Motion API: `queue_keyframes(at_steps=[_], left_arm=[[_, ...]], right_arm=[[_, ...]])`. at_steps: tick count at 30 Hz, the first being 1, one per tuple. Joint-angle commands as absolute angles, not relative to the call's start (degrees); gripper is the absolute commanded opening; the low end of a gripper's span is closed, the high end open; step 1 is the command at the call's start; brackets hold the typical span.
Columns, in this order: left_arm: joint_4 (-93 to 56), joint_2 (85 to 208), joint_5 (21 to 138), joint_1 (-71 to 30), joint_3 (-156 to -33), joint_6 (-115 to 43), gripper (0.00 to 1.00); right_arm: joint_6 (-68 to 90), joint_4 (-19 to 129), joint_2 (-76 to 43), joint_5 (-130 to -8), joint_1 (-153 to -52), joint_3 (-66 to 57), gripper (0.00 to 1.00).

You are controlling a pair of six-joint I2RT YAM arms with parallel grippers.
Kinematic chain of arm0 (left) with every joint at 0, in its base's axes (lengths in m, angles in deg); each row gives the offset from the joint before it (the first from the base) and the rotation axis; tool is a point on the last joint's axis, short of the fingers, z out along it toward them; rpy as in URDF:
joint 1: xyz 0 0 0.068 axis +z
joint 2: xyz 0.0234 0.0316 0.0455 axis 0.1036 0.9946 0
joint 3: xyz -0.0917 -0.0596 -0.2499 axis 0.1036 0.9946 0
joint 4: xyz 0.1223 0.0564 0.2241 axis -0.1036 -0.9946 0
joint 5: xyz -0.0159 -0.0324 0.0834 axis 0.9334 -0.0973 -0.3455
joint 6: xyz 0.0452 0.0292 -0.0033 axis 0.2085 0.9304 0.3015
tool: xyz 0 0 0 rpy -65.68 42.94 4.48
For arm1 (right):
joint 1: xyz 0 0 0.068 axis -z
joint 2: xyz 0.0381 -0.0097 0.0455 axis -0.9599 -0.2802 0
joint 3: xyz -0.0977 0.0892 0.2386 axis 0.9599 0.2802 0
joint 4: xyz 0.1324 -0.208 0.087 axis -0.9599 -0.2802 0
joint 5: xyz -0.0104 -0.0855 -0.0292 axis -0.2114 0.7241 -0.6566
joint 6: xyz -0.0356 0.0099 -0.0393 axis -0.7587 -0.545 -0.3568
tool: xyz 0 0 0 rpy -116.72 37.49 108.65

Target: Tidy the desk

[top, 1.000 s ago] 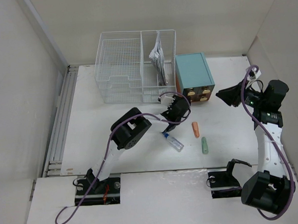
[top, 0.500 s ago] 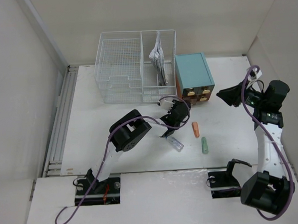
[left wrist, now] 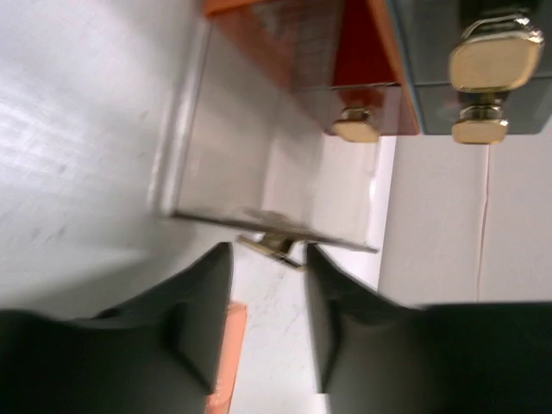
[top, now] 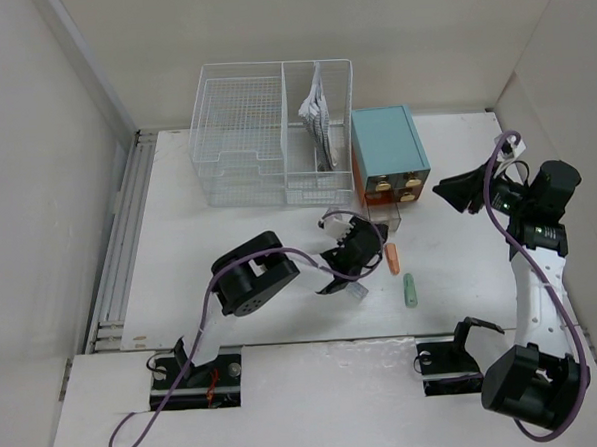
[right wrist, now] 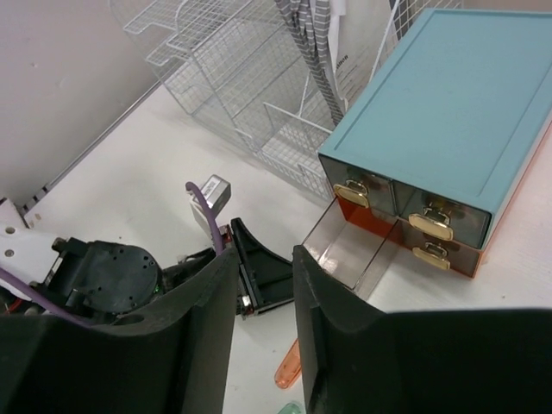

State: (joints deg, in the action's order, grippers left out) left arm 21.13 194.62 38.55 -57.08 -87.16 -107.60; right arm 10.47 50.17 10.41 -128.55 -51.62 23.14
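Note:
The desk [top: 200, 249] is a white tabletop. On it at the back stands a teal drawer box [top: 390, 154]. Its lower left clear drawer [top: 393, 222] is pulled out and looks empty. My left gripper [top: 377, 235] sits in front of that drawer, and in the left wrist view its tips [left wrist: 269, 250] are open at the drawer's brass handle [left wrist: 274, 247]. An orange pen [top: 390, 259] lies just beside the left fingers, with a green pen [top: 410, 290] nearer. My right gripper [top: 457, 190] hangs open at the right, above the desk, holding nothing.
A white wire basket [top: 274, 135] with a striped cloth stands left of the teal box. A clear pen with a blue end [top: 357, 290] peeks out from under the left wrist. A grooved rail [top: 124, 243] runs along the desk's left edge.
My left gripper drew back toward the near edge with the clear drawer coming out of the teal box. Its wrist now covers most of the clear pen. The right arm stayed still.

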Motion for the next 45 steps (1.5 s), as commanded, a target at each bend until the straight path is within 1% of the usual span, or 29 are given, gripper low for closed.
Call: queue_keyframes(at_steps=[1,3,6,8,12,13,14,16,17,18,19,21,22,23,24,25,26,27,29,30,31,33,35,36,37,40,43,44,45], left_arm=[[17.72,191.62,38.04,-58.3,-84.51,-106.8,0.38],[17.72,191.62,38.04,-58.3,-84.51,-105.58,0.55],[17.72,190.3,37.42,-58.3,-85.03,-101.1,0.73],[18.25,188.72,36.11,-58.3,-85.03,-97.77,0.73],[19.56,184.07,35.58,-58.82,-83.81,-91.54,0.71],[19.57,181.53,34.79,-58.83,-83.8,-89.94,0.71],[19.57,179.94,34.18,-59.7,-83.8,-88.62,0.68],[19.57,176.95,32.51,-61.19,-83.19,-83.2,0.56],[19.57,173.63,31.63,-61.81,-83.19,-81.59,0.5],[19.57,171.77,29.62,-63.29,-82.23,-80.1,0.43],[19.57,170.01,28.82,-64.0,-81.18,-78.43,0.27],[18.78,164.83,27.33,-66.02,-79.17,-72.82,0.09],[18.25,163.07,27.32,-66.73,-78.1,-71.05,0.01],[17.38,161.31,27.32,-67.35,-77.13,-69.38,0.0],[14.06,157.99,26.79,-68.74,-76.17,-68.14,0.0],[12.03,156.39,26.79,-69.45,-73.89,-66.91,0.0],[9.83,154.89,26.27,-70.16,-72.74,-66.9,0.0],[6.59,152.35,25.39,-71.03,-71.86,-68.55,0.0],[-6.32,149.97,21.37,-74.28,-70.19,-75.81,0.0],[-11.15,148.74,18.9,-75.86,-69.57,-79.26,0.06],[-20.77,146.29,16.79,-79.79,-69.04,-83.03,0.13],[-29.96,143.9,11.42,-83.85,-67.99,-95.81,0.3],[-40.49,141.35,10.44,-89.29,-67.46,-102.9,0.51],[-43.42,141.34,9.83,-90.98,-67.46,-106.24,0.63],[-46.24,141.34,9.04,-92.65,-67.46,-112.8,0.67],[-56.87,143.09,9.03,-98.01,-70.43,-120.14,0.76],[-73.64,148.36,8.33,-103.37,-76.21,-133.48,0.76],[-83.43,151.94,8.33,-105.74,-77.81,-141.18,0.76],[-85.79,153.89,9.03,-106.72,-79.48,-141.25,0.78]], right_arm=[[10.94,53.62,11.47,-130.32,-51.31,22.72,0.4],[10.41,53.62,11.47,-130.32,-51.31,22.72,0.46],[9.1,53.62,11.47,-130.85,-51.31,22.72,0.51],[8.21,53.62,11.47,-130.85,-51.31,22.72,0.55],[4.62,51.09,11.47,-130.33,-51.31,21.67,0.55],[2.87,49.07,11.47,-129.11,-51.31,20.71,0.5],[-2.46,46.53,11.47,-128.48,-51.31,18.96,0.43],[-7.06,39.52,10.77,-126.29,-51.31,16.93,0.27],[-9.69,36.86,10.24,-125.32,-51.31,15.88,0.05],[-15.46,34.4,9.72,-124.44,-51.84,13.95,0.0],[-18.91,28.89,8.49,-123.74,-51.84,13.15,0.0],[-29.95,20.46,5.95,-120.25,-54.99,11.31,0.0],[-32.72,20.4,5.06,-120.22,-57.27,10.77,0.0],[-35.96,15.79,4.18,-116.04,-62.68,10.77,0.07],[-40.78,14.0,3.39,-114.08,-65.61,10.07,0.42],[-41.88,13.29,2.25,-112.06,-68.34,10.07,0.53],[-43.45,11.45,1.72,-109.26,-70.97,10.07,0.58],[-44.51,11.44,1.71,-108.01,-75.87,10.07,0.69],[-44.52,11.44,-0.47,-105.64,-80.56,10.68,0.7],[-44.52,10.74,-1.53,-104.32,-85.19,10.68,0.66],[-43.74,10.73,-2.5,-103.61,-87.5,10.68,0.61],[-41.81,12.21,-5.57,-99.33,-94.77,11.46,0.61],[-37.69,14.94,-7.16,-94.92,-99.45,13.04,0.61],[-36.54,15.91,-8.47,-91.08,-101.65,13.58,0.63],[-34.96,18.35,-9.26,-89.21,-105.59,13.58,0.63],[-31.0,18.91,-13.83,-84.56,-111.23,13.06,0.68],[-27.04,19.79,-19.26,-81.9,-112.84,10.87,0.71],[-25.81,19.79,-20.68,-80.5,-113.71,10.07,0.71],[-25.8,19.09,-22.09,-80.49,-114.24,9.2,0.72]])
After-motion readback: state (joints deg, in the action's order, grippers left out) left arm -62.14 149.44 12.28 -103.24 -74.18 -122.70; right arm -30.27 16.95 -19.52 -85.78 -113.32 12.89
